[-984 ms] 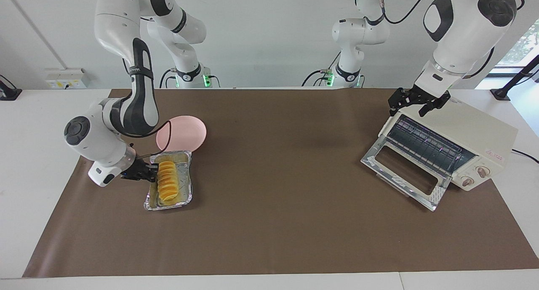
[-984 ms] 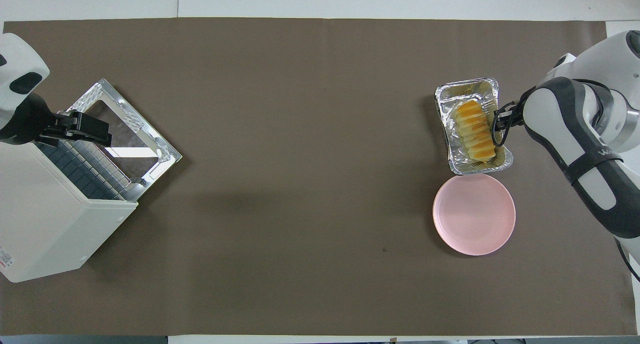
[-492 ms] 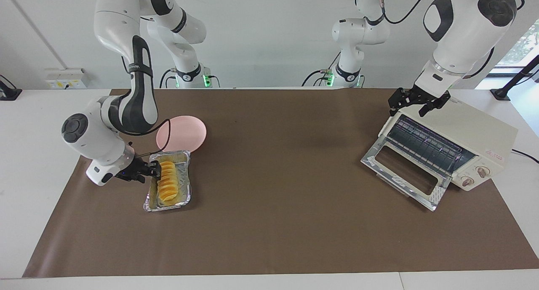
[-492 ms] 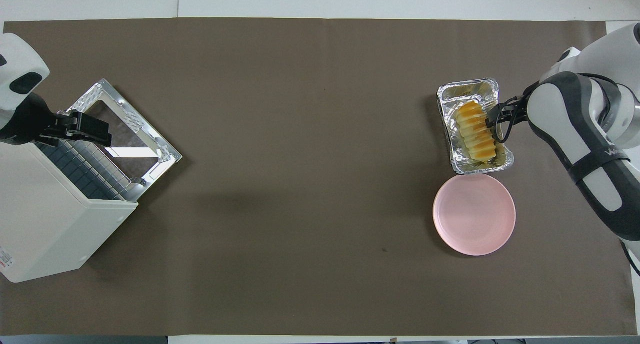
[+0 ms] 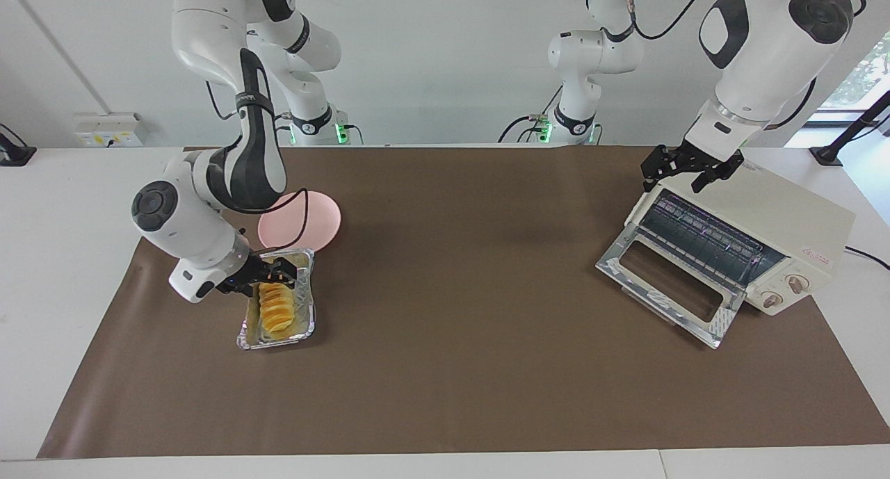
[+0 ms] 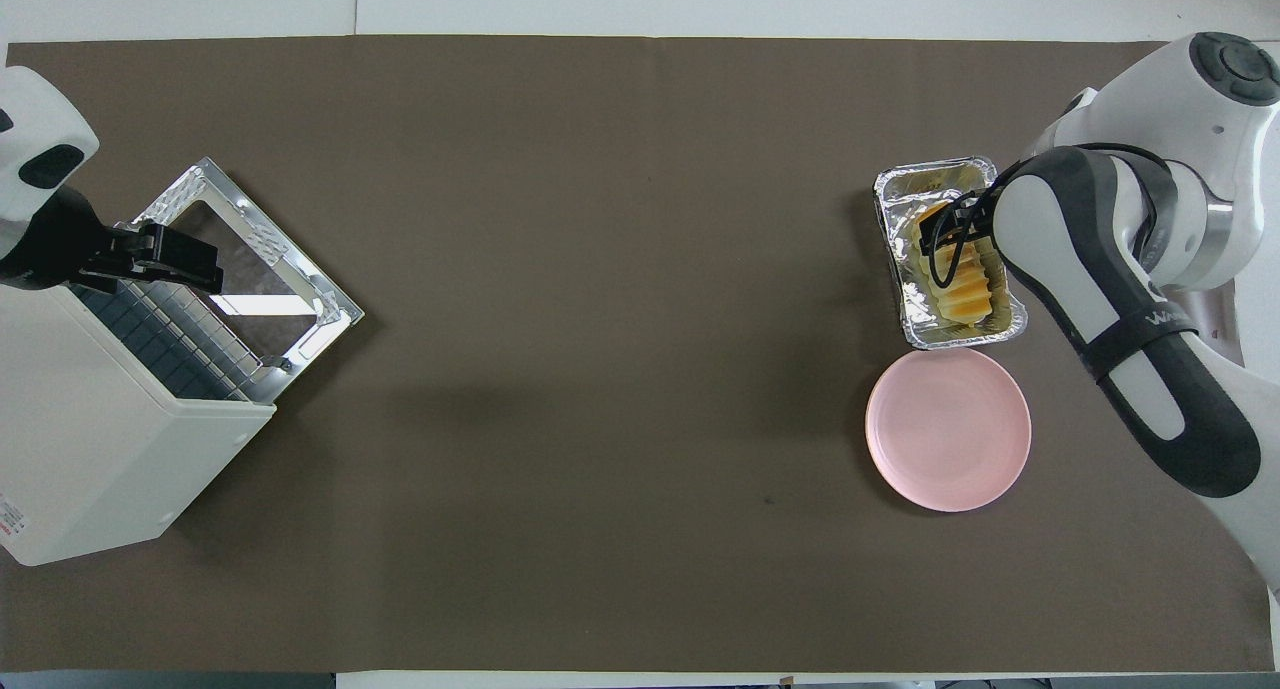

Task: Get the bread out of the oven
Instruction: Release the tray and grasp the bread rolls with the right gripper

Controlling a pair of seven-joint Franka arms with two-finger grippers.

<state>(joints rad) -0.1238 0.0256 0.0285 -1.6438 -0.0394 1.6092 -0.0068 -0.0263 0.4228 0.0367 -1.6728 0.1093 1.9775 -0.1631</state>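
A brown sheet covers the white table [image 5: 62, 208] in front of a pale wall. In the lower left of the facing view a foil tray [image 5: 306, 326] holds the bread [image 5: 277, 310], which lies outside the oven. A pink plate [image 5: 316, 218] sits just above the tray in that view. The right gripper [image 5: 274, 279] is over the upper end of the bread; whether its jaws touch the loaf or how wide they stand I cannot tell. At the right of the facing view stands the oven [image 5: 786, 218], its glass door [image 5: 666, 284] dropped open toward the lower left. The left gripper [image 5: 685, 172] waits over the oven's upper left corner, jaws spread and holding nothing.
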